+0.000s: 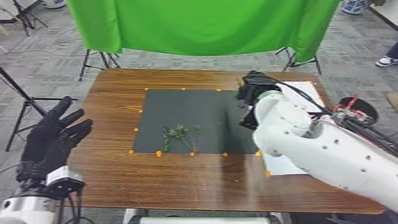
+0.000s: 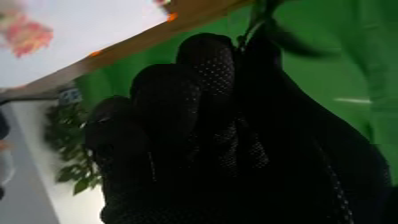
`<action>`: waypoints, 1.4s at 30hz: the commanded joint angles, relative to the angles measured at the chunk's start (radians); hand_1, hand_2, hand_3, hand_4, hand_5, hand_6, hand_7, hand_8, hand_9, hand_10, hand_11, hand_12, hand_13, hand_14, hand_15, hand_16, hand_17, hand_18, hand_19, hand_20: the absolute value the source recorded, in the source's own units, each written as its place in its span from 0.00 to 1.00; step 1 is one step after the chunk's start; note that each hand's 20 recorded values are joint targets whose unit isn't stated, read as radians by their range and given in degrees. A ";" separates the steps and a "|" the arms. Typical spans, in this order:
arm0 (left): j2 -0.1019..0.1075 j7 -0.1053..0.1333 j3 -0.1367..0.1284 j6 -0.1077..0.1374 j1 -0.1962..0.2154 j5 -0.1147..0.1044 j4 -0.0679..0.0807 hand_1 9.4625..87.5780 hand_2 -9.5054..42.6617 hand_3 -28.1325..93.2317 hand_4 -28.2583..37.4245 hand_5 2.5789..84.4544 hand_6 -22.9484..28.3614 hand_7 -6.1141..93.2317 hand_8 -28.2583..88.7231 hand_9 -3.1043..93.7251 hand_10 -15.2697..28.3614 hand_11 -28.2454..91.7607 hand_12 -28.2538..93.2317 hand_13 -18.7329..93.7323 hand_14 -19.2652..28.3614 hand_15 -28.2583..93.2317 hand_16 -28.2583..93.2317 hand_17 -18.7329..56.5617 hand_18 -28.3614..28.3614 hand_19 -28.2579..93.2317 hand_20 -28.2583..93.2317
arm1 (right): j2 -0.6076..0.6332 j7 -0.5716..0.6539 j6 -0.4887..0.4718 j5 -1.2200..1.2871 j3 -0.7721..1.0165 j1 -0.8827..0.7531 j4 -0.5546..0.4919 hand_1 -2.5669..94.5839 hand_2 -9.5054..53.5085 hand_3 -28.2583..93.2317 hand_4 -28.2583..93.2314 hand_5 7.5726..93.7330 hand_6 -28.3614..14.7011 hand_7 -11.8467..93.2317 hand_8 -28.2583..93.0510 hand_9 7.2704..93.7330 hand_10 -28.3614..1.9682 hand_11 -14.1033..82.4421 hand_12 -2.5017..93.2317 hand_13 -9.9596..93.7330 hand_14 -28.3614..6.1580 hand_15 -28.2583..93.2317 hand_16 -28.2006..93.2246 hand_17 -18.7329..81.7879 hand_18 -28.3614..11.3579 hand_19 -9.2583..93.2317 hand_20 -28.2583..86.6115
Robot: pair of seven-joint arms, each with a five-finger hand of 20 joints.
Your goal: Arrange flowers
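Beside the left edge of the brown wooden desk point(image 1: 213, 189), we have our black-gloved left hand point(image 1: 44, 142) open, with fingers apart. Next, leafy green sprigs point(image 1: 180, 136) lie on the dark grey mat point(image 1: 182, 112); our arm, if too low, could sweep them. Near the mat's far right corner, our black-gloved right hand point(image 1: 258, 84) pinches a thin dark stem point(image 2: 252, 24), which may turn or slip if the pinch is weak. Its white arm point(image 1: 311, 145) slants above the white paper sheet point(image 1: 282, 166).
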 commanded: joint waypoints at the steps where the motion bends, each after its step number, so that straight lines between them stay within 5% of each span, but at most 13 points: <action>1: -0.008 -0.010 0.001 0.005 0.004 0.006 -0.006 0.26 0.37 0.74 0.10 0.36 0.59 0.14 0.18 0.30 0.77 0.44 0.32 0.33 0.97 0.69 0.13 0.15 0.98 0.68 0.23 | -0.008 0.022 -0.027 -0.020 0.013 -0.137 -0.058 0.55 0.18 0.90 0.00 0.65 0.56 0.65 0.38 0.82 0.59 0.67 0.32 0.84 0.56 0.84 0.38 0.68 0.24 1.00 0.55; 3: 0.000 -0.004 0.005 0.006 0.003 -0.001 -0.005 0.26 0.37 0.74 0.10 0.36 0.59 0.14 0.17 0.30 0.77 0.44 0.32 0.33 0.97 0.69 0.13 0.15 0.98 0.68 0.23 | -0.010 0.036 -0.026 -0.025 0.012 -0.154 -0.053 0.55 0.18 0.90 0.00 0.65 0.55 0.64 0.38 0.82 0.59 0.67 0.32 0.84 0.56 0.84 0.38 0.68 0.24 1.00 0.56; 10: -0.043 -0.045 0.001 -0.008 -0.009 0.035 -0.003 0.26 0.37 0.73 0.10 0.36 0.59 0.14 0.18 0.30 0.77 0.44 0.32 0.33 0.97 0.69 0.13 0.15 0.98 0.68 0.22 | -0.006 0.053 -0.027 -0.031 0.014 -0.226 -0.074 0.55 0.18 0.90 0.00 0.65 0.55 0.64 0.38 0.83 0.59 0.66 0.32 0.84 0.56 0.84 0.38 0.68 0.23 1.00 0.56; 13: -0.029 -0.036 0.005 -0.005 -0.008 0.026 -0.002 0.26 0.37 0.73 0.10 0.36 0.59 0.14 0.18 0.30 0.77 0.44 0.32 0.33 0.97 0.69 0.13 0.15 0.98 0.68 0.22 | -0.015 0.051 -0.032 -0.034 0.007 -0.240 -0.079 0.55 0.18 0.90 0.00 0.65 0.55 0.64 0.38 0.83 0.58 0.66 0.32 0.84 0.56 0.84 0.38 0.68 0.23 1.00 0.56; 14: -0.038 -0.052 0.006 -0.011 -0.015 0.036 -0.002 0.26 0.37 0.74 0.10 0.36 0.59 0.14 0.18 0.30 0.77 0.44 0.32 0.33 0.97 0.69 0.13 0.15 0.98 0.68 0.22 | -0.016 0.056 -0.032 -0.038 0.008 -0.250 -0.083 0.55 0.18 0.90 0.00 0.65 0.55 0.64 0.38 0.83 0.58 0.66 0.32 0.84 0.55 0.84 0.38 0.68 0.23 1.00 0.56; 15: -0.031 -0.040 0.011 -0.007 -0.018 0.030 0.000 0.26 0.37 0.74 0.10 0.36 0.59 0.14 0.18 0.30 0.77 0.44 0.32 0.33 0.97 0.69 0.13 0.15 0.98 0.68 0.22 | -0.017 0.056 -0.027 -0.037 0.000 -0.246 -0.081 0.55 0.18 0.90 0.00 0.65 0.55 0.64 0.38 0.83 0.58 0.66 0.32 0.84 0.55 0.84 0.38 0.68 0.23 1.00 0.56; 19: -0.043 -0.060 0.012 -0.014 -0.025 0.043 0.000 0.26 0.37 0.74 0.10 0.36 0.59 0.14 0.18 0.30 0.77 0.44 0.32 0.33 0.97 0.69 0.13 0.15 0.98 0.68 0.22 | -0.019 0.052 -0.037 -0.028 -0.001 -0.259 -0.087 0.55 0.18 0.91 0.00 0.65 0.55 0.64 0.38 0.83 0.58 0.66 0.32 0.84 0.55 0.84 0.38 0.68 0.23 1.00 0.56; 29: -0.033 -0.060 0.022 -0.011 -0.031 0.037 0.003 0.26 0.37 0.74 0.10 0.36 0.59 0.14 0.18 0.30 0.77 0.44 0.32 0.33 0.97 0.69 0.13 0.15 0.98 0.68 0.22 | -0.019 0.048 0.004 -0.036 -0.037 -0.215 -0.073 0.56 0.17 0.90 0.00 0.66 0.56 0.62 0.36 0.83 0.58 0.65 0.31 0.84 0.56 0.83 0.38 0.67 0.22 1.00 0.55; 42: -0.047 -0.068 0.023 -0.018 -0.030 0.047 0.003 0.26 0.37 0.74 0.10 0.36 0.59 0.14 0.17 0.30 0.77 0.44 0.32 0.33 0.97 0.69 0.13 0.15 0.98 0.68 0.22 | -0.023 0.080 0.031 -0.068 -0.058 -0.199 -0.067 0.55 0.10 0.88 0.00 0.68 0.56 0.59 0.35 0.84 0.58 0.62 0.32 0.83 0.56 0.82 0.38 0.67 0.22 1.00 0.52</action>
